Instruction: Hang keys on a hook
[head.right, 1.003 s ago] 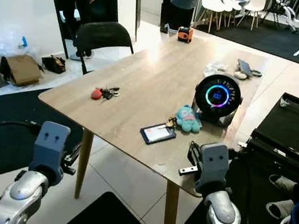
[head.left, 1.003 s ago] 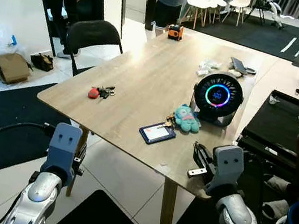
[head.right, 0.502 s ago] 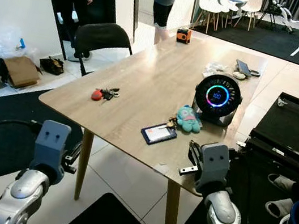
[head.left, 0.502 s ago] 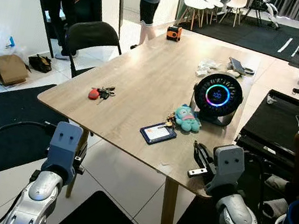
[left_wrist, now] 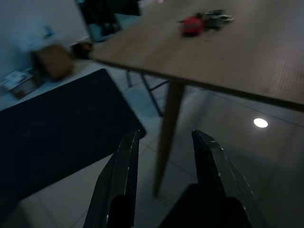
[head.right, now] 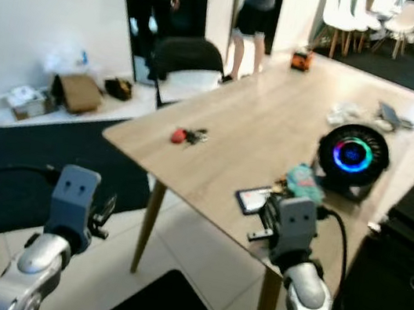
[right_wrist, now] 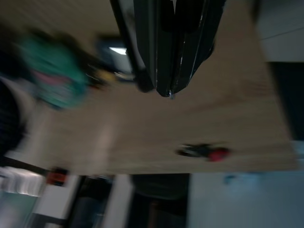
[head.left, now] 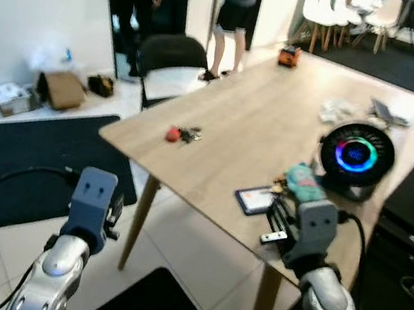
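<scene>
A bunch of keys with a red fob (head.left: 181, 133) lies near the left corner of the wooden table (head.left: 253, 115); it also appears as keys (left_wrist: 204, 21) in the left wrist view and as keys (right_wrist: 209, 152) in the right wrist view. My left gripper (left_wrist: 164, 135) is open, held low beside the table leg, well short of the keys. My right gripper (head.left: 274, 220) hangs shut at the table's near edge, close to a blue card holder (head.left: 256, 201), with a dark and silver item in it.
A round black device with a lit ring (head.left: 356, 156), a teal plush (head.left: 304, 182) and an orange object (head.left: 289, 55) are on the table. A black chair (head.left: 172, 54) stands at the far side, with people (head.left: 237, 1) behind it. A dark mat (head.left: 24, 156) covers the floor at left.
The whole picture has shifted right and blurred, so the camera has turned left. Both grippers keep their poses, and the keys lie where they were.
</scene>
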### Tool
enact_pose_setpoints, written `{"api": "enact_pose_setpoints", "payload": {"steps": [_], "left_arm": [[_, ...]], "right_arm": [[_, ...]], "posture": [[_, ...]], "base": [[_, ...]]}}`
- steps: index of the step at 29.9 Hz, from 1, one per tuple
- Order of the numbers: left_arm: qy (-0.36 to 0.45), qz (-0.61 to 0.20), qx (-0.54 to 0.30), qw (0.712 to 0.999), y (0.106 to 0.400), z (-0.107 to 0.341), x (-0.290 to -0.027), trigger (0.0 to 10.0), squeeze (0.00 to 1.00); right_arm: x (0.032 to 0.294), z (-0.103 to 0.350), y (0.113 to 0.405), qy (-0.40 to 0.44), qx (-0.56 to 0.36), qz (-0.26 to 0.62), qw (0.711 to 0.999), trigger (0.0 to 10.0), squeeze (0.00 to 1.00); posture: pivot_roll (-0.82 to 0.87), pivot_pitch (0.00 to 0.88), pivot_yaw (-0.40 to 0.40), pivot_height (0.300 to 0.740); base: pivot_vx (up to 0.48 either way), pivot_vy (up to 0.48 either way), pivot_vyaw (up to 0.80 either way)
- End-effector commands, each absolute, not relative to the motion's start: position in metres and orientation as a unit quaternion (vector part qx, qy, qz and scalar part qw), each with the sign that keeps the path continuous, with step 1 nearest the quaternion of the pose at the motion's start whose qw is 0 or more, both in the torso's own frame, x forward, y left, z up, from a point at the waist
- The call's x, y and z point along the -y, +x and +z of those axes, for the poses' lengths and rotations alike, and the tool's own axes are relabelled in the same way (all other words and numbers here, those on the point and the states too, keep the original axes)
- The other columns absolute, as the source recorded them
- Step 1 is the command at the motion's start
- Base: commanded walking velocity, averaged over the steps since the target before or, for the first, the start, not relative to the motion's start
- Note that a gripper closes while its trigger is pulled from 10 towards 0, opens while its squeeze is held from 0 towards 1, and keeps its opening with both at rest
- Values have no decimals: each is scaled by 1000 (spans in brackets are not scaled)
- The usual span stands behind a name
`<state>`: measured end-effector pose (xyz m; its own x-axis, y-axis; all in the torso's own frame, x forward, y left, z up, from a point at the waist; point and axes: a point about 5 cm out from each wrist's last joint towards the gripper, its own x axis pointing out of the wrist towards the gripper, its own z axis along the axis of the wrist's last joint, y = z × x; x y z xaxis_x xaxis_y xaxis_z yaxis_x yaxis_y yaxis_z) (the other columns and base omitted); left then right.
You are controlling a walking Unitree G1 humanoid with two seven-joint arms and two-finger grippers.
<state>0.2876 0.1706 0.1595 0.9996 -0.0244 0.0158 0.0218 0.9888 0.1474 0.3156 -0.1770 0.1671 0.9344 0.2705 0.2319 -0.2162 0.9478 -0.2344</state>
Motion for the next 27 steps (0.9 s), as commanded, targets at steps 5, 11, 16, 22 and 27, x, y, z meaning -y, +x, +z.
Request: {"api": "enact_pose_setpoints", "payload": {"steps": [5, 11, 16, 22, 27], "left_arm": [[75, -6, -2, 997, 286, 155, -173, 10000, 0], [75, -6, -3, 997, 285, 154, -173, 10000, 0], [75, -6, -2, 997, 285, 154, -173, 10000, 0], [76, -7, -3, 997, 286, 155, -173, 10000, 0], [77, -7, -3, 997, 286, 154, -174, 10000, 0]], "right_arm": [[176, 163, 315, -105, 126, 128, 978, 10000, 0], [175, 163, 315, -104, 127, 130, 978, 10000, 0], [174, 163, 315, -104, 128, 130, 978, 10000, 0], [173, 162, 315, -102, 128, 129, 978, 10000, 0], [173, 162, 315, -101, 128, 128, 978, 10000, 0]], "posture": [[37, 113, 35, 740], [38, 113, 34, 740], [38, 113, 36, 740], [41, 115, 41, 740], [42, 116, 43, 740]], "base": [[0, 0, 794], [0, 0, 794], [0, 0, 794], [0, 0, 794], [0, 0, 794]]}}
